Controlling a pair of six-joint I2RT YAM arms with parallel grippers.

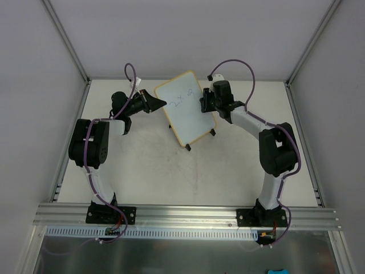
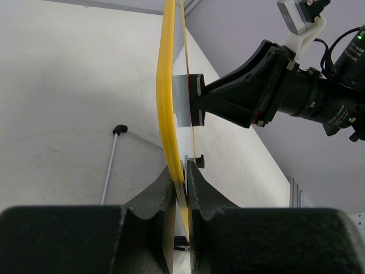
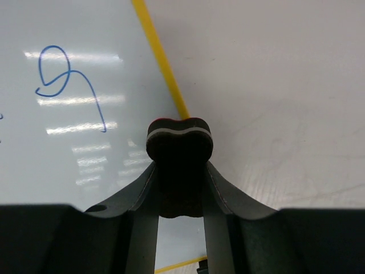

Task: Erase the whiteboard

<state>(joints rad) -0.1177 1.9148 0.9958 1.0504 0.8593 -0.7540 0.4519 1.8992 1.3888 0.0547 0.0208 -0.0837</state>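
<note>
Left arm (image 1: 91,149): reaches from its near-left base up and inward, wrist pointing right toward table centre. Left gripper (image 2: 181,182) is closed tight on the yellow left edge of the whiteboard (image 1: 183,111), with the frame pinched between both fingers.

Right arm (image 1: 274,154): elbow out on the right, forearm angled far-left, wrist pointing left at the board face. Right gripper (image 3: 179,168) is clamped on the eraser (image 3: 179,142), a black block with a red layer on its far side, and the jaws go no narrower than the block allows. In the left wrist view the eraser meets its own reflection on the board, so it looks pressed against the face. Contact spot is at the board's right side, just inside the yellow frame (image 3: 162,63).

Whiteboard sits at far-centre of the table (image 1: 171,182), between the two grippers, propped up and tilted, long axis running far-left to near-right. Cannot tell whether its feet bear on the table.

Counts:
- arms 2, grippers 2
- whiteboard 1
- eraser 1
- black feet 3, two at the board's near end (image 1: 187,148) (image 1: 213,132) and one at its left side
- blue writing (image 3: 60,77): one looped stroke is clear in the right wrist view, left of the eraser and not touching it. The top view shows three characters, 2 x 9.
</note>
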